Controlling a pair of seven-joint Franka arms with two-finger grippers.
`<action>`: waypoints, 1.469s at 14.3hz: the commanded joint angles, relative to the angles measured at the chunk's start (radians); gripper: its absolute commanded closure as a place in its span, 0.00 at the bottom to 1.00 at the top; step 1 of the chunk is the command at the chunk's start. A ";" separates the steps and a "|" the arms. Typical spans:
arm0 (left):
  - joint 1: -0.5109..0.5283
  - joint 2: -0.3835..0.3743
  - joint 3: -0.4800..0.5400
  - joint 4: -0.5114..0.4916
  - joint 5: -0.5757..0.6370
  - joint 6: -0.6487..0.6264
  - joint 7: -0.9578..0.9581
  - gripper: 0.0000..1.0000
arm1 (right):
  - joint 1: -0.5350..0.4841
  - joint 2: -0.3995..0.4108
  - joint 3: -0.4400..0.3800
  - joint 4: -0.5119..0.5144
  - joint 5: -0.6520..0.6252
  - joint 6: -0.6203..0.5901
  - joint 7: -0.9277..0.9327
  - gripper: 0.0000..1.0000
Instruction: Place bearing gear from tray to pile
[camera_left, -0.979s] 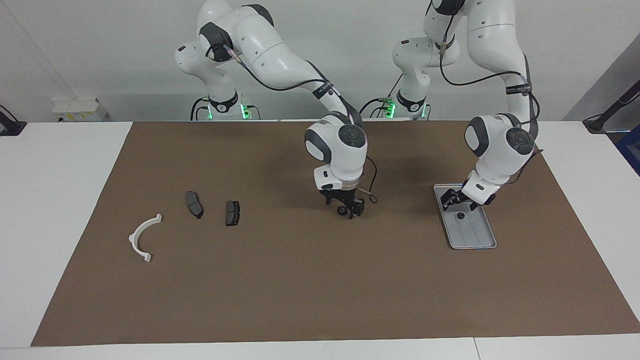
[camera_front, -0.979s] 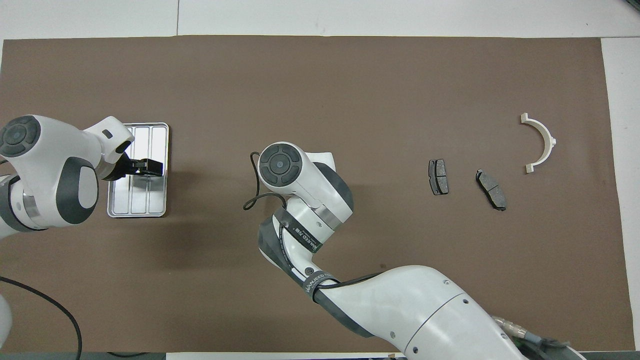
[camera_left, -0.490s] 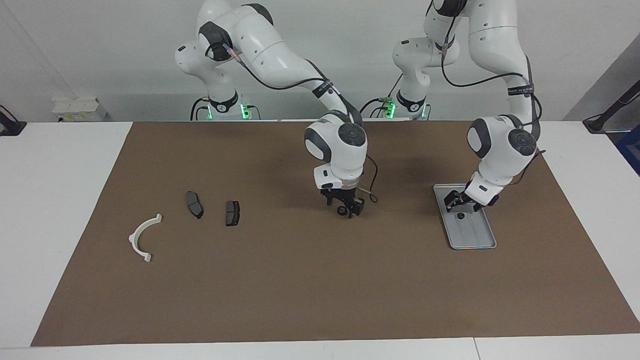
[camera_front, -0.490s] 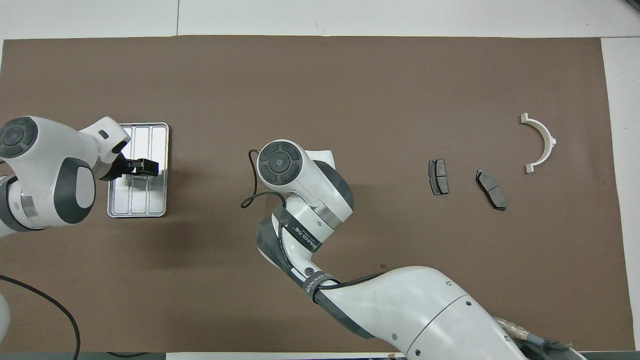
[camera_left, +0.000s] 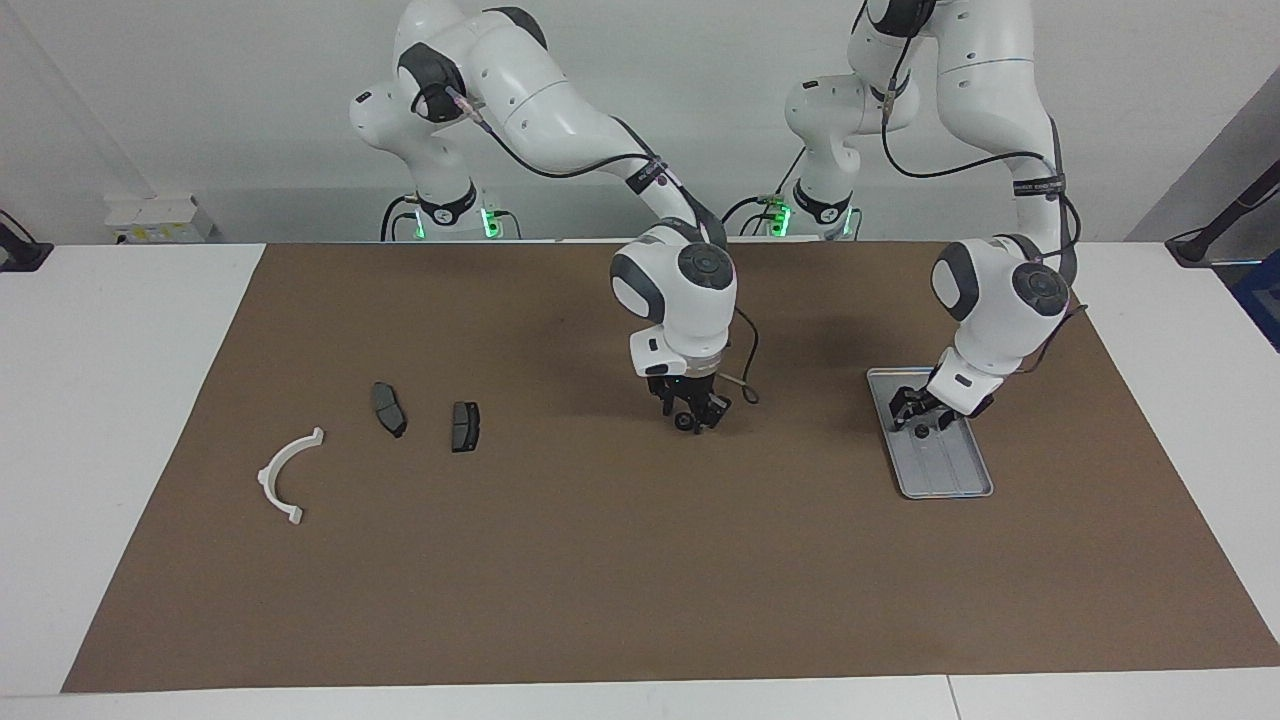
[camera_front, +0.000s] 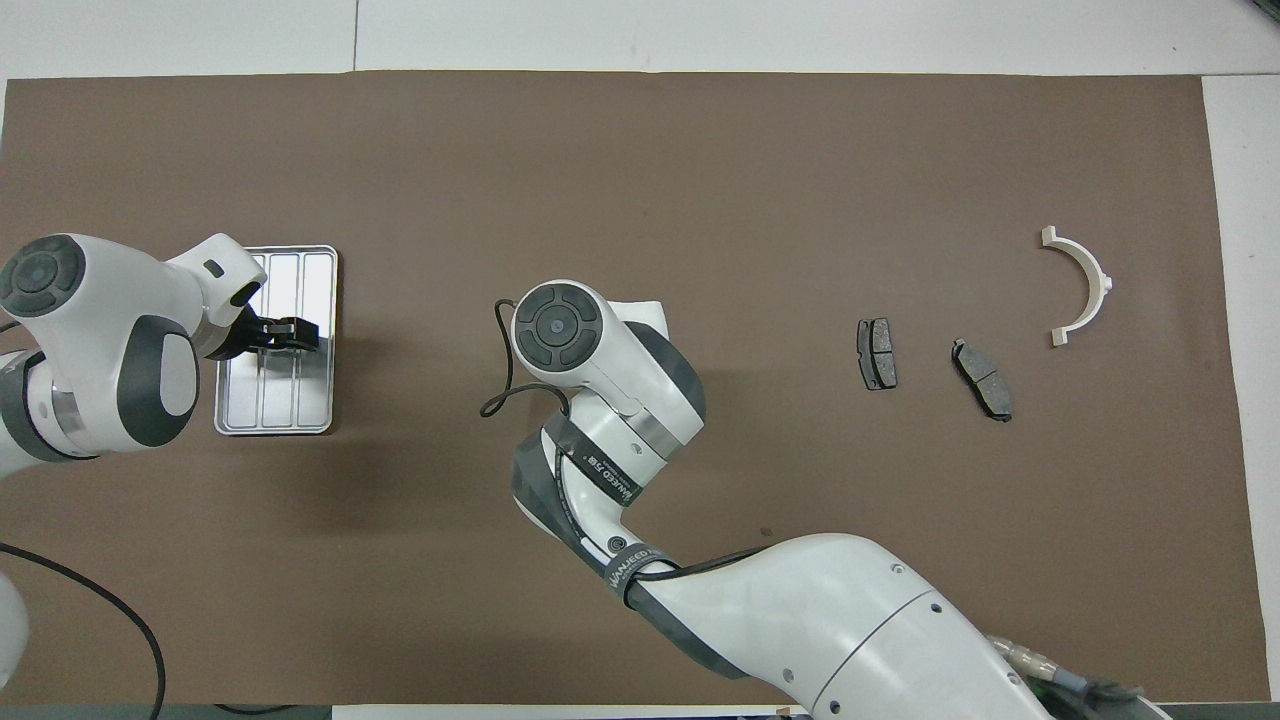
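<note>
The silver ribbed tray (camera_left: 950, 480) lies at the left arm's end of the mat and also shows in the overhead view (camera_front: 320, 400). A small dark bearing gear (camera_left: 920, 432) lies in it. My left gripper (camera_left: 915, 412) is low over the tray, open, just above that gear. My right gripper (camera_left: 692, 418) hangs low over the middle of the mat, closing on another small black bearing gear (camera_left: 684, 424). In the overhead view its own wrist hides it. The pile lies toward the right arm's end: a white half-ring bracket (camera_left: 285, 475) and two dark brake pads (camera_left: 389, 408) (camera_left: 465, 426).
A brown mat (camera_left: 600, 580) covers the table, with white table edge (camera_left: 120, 400) around it. A loose cable (camera_left: 745, 385) hangs from the right wrist. The pile also shows in the overhead view: the bracket (camera_front: 1085, 285) and the pads (camera_front: 876, 353) (camera_front: 983, 378).
My left gripper has shifted a little over the tray and come closer to the gear in it. My right gripper has begun to close in place, with its gear staying where it was.
</note>
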 joint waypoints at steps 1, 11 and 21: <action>-0.009 0.007 0.003 -0.005 0.023 0.029 -0.017 0.37 | 0.000 -0.010 0.002 0.000 0.007 -0.003 0.027 0.71; -0.018 0.009 0.003 0.031 0.023 0.005 -0.031 0.94 | -0.017 -0.005 0.001 0.070 -0.011 -0.136 -0.028 1.00; -0.300 -0.008 0.000 0.229 0.137 -0.261 -0.504 0.94 | -0.215 -0.190 0.001 0.168 0.045 -0.461 -0.495 1.00</action>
